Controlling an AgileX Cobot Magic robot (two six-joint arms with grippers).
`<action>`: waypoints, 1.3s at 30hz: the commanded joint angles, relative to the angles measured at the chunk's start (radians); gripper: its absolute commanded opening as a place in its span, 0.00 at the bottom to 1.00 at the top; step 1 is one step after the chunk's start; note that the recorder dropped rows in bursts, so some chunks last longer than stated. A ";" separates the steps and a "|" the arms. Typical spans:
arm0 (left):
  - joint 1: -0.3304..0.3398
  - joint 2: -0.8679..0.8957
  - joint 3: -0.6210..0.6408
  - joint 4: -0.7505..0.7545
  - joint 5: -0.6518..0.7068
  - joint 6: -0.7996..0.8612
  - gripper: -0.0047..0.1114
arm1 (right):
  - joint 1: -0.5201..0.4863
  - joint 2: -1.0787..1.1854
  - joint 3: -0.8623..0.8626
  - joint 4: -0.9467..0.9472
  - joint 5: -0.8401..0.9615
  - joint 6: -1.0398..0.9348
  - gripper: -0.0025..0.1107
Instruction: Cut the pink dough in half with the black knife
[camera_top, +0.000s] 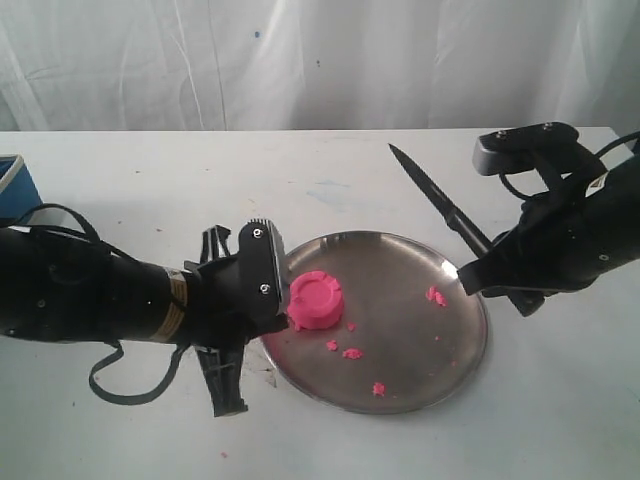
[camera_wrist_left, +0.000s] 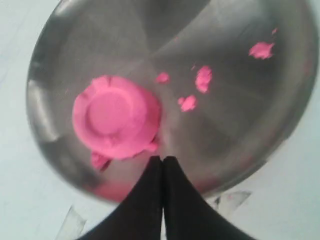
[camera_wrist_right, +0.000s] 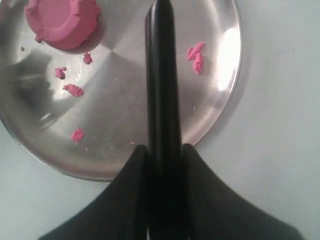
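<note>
Status: dough (camera_top: 316, 298) is uncut, one whole piece on the plate (camera_top: 450, 350), at the rim nearest the left arm. A few pink crumbs (camera_top: 352, 353) are scattered over the plate's middle.

The knife (camera_top: 440, 200) is clamped by its handle in the right gripper (camera_wrist_right: 162, 155), jaws closed partway onto it. The blade is held in the air, tip angled toward the back of the table (camera_top: 560, 420), well apart from the dough. The left gripper (camera_wrist_left: 162, 167) is closed with fingers pressed together and nothing held. Its tips sit just beside the dough's edge; contact cannot be confirmed.

Step in hand, as judged: the blade is to be brought over the dough.
- It should be swung round and levelled so the edge lies across the dough's centre, then pressed straight down to the plate.
- Sliding on bare steel is likely, so the left fingers are best used as a side stop, clear of the cut line.
- Soft dough may stick to the blade, so a straight lift is advised.

Pose: the right arm is reached in from the right, wrist by the plate's right rim. The left arm is laid low over the table, wrist at the left rim.
</note>
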 joint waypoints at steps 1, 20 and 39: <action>0.049 0.039 -0.019 -0.134 0.050 0.128 0.04 | 0.004 0.025 -0.009 0.014 -0.057 0.025 0.02; 0.075 0.184 -0.186 -0.136 0.080 0.158 0.04 | 0.004 0.034 -0.009 0.051 -0.057 0.025 0.02; 0.075 0.236 -0.192 -0.136 -0.012 0.211 0.04 | 0.004 0.034 -0.009 0.051 -0.044 0.023 0.02</action>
